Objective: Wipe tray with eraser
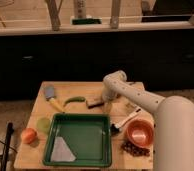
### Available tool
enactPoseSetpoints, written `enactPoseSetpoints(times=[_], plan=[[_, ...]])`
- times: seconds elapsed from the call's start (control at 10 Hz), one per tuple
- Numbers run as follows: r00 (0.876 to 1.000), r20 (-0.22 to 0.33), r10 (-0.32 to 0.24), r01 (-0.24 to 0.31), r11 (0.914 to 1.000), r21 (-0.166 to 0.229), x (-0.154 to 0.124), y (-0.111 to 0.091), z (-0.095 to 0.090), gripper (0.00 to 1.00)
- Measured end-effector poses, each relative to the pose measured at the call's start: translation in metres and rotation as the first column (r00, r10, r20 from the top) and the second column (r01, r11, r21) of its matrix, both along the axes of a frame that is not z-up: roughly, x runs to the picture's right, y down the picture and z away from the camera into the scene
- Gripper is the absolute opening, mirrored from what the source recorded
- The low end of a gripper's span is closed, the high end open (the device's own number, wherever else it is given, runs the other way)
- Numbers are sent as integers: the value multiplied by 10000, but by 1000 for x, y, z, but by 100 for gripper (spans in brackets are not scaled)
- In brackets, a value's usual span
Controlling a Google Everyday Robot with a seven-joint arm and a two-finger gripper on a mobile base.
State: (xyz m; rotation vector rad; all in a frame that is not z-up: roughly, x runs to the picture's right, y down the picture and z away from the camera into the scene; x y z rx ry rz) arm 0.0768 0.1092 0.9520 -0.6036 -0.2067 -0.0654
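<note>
View: camera view, the only one here.
Landmark: the large square green plastic tray (90, 137) with a raised rim, at the near middle of the pale wooden table (97, 91).
Eraser: the small rectangular block with a tan top over a dark base (94, 102) lies on the table just beyond the tray's far rim, outside the tray.
Eraser's long axis: roughly parallel to the tray's far rim, running side to side across the picture.
Gripper: the white arm's gripper (107, 104) points down beyond the tray's far right corner, just beside the eraser's right end. Touching or a little apart cannot be told.
Gripper state: cannot tell whether it is released or clenched on anything.
Key relation: the eraser lies to the picture-left of the gripper, and the tray is nearer the camera than both. In my judgement the grasp should close across the block's short side.
Tray contents: one pale, flat triangular sheet (62, 149) in its near left corner, the rest bare green.
Other container: a round orange bowl (140, 132) to the right of the tray. Nothing can be made out inside it.
Left of the tray: a small pale green disc (43, 124) and a round orange fruit (28, 135).
Beyond the tray's far left: a grey-headed, yellow-handled brush (51, 95).
</note>
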Motion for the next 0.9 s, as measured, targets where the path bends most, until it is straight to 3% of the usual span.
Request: enactPoseSetpoints(times=[0.3,0.5,0.9], plan=[[9999,111,20,-20,10000,-11,1,-4,0,80],[9995,295,70,-76,9998,177,1,-18,3,80],[9979,637,119,-137,9995,275,-5,-21,-2,80]])
